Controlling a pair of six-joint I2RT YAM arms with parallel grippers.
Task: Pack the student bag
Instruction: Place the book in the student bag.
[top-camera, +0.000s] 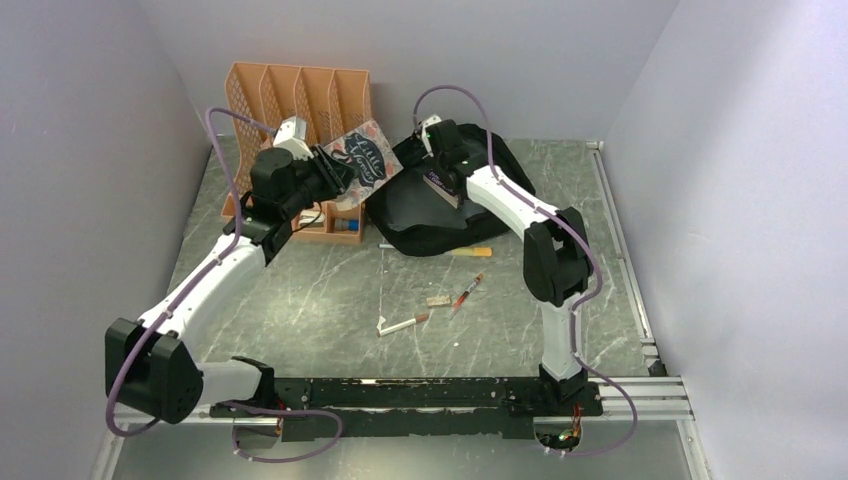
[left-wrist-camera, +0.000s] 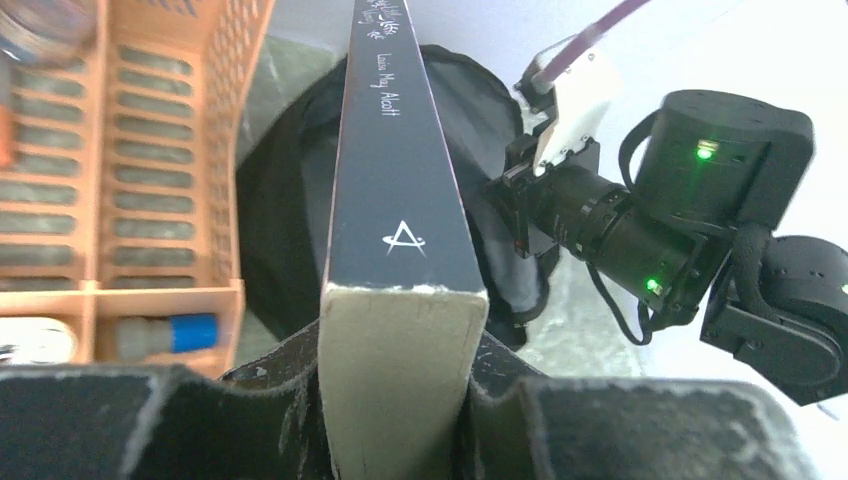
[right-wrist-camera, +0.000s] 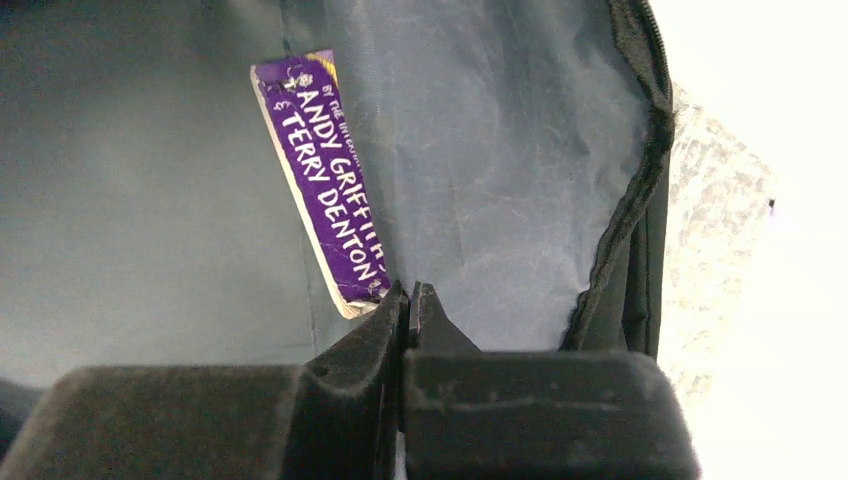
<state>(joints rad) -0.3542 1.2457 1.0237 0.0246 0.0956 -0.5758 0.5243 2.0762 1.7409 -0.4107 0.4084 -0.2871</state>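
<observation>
The student bag, black and soft, lies at the back of the table with its mouth open. My right gripper is at that mouth. In the right wrist view it is shut, with the bag's pale lining pinched at the tips. A purple book lies inside. My left gripper holds a dark, patterned book in the air, left of the bag. In the left wrist view the fingers clamp this book by its page edge, and the bag lies beyond.
An orange file organizer stands at the back left, close beside the raised book, with a blue-capped item in its tray. Loose on the table lie a yellow marker, a red pen, a white pen and a small eraser.
</observation>
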